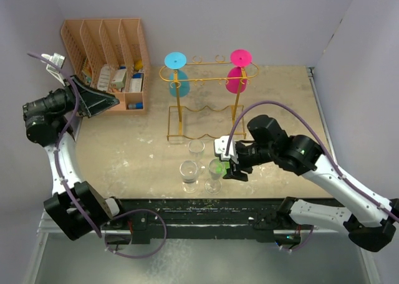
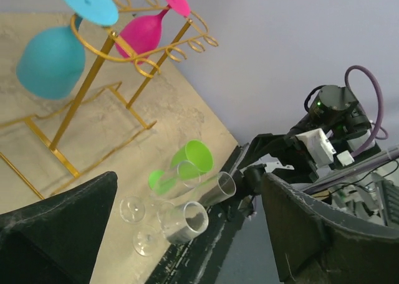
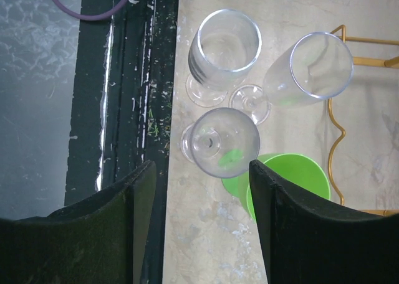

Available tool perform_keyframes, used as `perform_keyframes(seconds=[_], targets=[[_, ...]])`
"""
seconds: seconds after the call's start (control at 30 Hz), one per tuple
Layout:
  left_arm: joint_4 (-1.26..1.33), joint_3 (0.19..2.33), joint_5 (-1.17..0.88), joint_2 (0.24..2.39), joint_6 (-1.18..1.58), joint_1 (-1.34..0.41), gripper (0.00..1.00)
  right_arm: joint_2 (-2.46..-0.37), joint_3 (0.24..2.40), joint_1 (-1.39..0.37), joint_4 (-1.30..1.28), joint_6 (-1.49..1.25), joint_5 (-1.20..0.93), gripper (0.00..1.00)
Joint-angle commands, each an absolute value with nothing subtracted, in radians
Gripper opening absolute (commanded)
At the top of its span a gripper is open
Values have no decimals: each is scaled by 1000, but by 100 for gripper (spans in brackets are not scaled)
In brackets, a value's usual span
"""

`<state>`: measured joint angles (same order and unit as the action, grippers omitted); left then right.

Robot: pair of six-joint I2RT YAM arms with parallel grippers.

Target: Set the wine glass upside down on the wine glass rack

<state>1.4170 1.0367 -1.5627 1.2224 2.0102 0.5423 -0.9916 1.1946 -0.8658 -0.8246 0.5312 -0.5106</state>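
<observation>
The golden wire wine glass rack (image 1: 181,106) stands at the back middle; a cyan glass (image 1: 177,83) and a pink glass (image 1: 236,80) hang upside down on it. Three clear glasses (image 1: 189,174) and a green wine glass (image 1: 219,167) stand upright near the front edge. My right gripper (image 1: 232,168) is open, just right of the green glass. In the right wrist view its open jaws (image 3: 199,225) frame bare table, with a clear glass (image 3: 224,141) and the green glass (image 3: 290,181) just ahead. My left gripper (image 1: 100,101) is open and empty, raised at the far left.
A peach slotted organizer (image 1: 106,28) with small packets stands at the back left, beside my left gripper. The black table edge (image 1: 206,206) runs close in front of the glasses. Walls close in behind and on the right. The rack's base (image 3: 336,134) lies beside the glasses.
</observation>
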Motion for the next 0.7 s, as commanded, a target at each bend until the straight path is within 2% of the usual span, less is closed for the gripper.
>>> perform_keyframes(seconds=[0.0, 0.03, 0.07, 0.1, 0.13, 0.17, 0.2, 0.23, 0.3, 0.33, 0.37, 0.4, 0.47, 0.57, 0.6, 0.67], targets=[[1474, 1163, -1794, 1189, 2093, 543, 98, -1019, 1218, -888, -780, 553, -476, 64], [1312, 1169, -1781, 1163, 1968, 543, 76, -1027, 1216, -891, -776, 551, -480, 64], [1093, 1167, -1755, 1134, 1815, 543, 29, -1033, 1215, -893, -776, 549, -483, 64], [744, 1182, -1738, 1106, 1584, 543, 2, -1040, 1214, -895, -775, 550, -479, 64], [222, 1240, -1708, 1103, 1213, 544, 0, -1043, 1212, -896, -774, 550, -473, 64], [-168, 1308, -1702, 1139, 918, 543, 0, -1044, 1206, -897, -773, 551, -467, 64], [-417, 1376, -1710, 1187, 721, 525, 6, -1046, 1202, -897, -771, 549, -464, 64], [-531, 1420, -1729, 1234, 600, 494, 12, -1047, 1197, -899, -767, 543, -462, 65], [-514, 1438, -1759, 1264, 558, 468, 21, -1055, 1190, -901, -762, 529, -466, 65], [-435, 1423, -1744, 1246, 621, 463, 23, -1059, 1188, -904, -764, 528, -467, 64], [-249, 1380, -1730, 1211, 746, 460, 23, -1063, 1187, -906, -764, 523, -465, 64], [60, 1306, -1717, 1165, 988, 457, 24, -1069, 1186, -907, -767, 519, -462, 64], [843, 1194, -1735, 1139, 1578, 452, 27, -1075, 1185, -910, -773, 515, -448, 62], [1494, 1219, -1798, 1257, 2121, 458, 27, -1086, 1176, -918, -773, 504, -441, 61], [1609, 1227, -1804, 1285, 2217, 464, 27, -1088, 1173, -921, -772, 503, -437, 60], [1625, 1205, -1804, 1309, 2236, 474, 26, -1092, 1168, -923, -773, 500, -423, 60]])
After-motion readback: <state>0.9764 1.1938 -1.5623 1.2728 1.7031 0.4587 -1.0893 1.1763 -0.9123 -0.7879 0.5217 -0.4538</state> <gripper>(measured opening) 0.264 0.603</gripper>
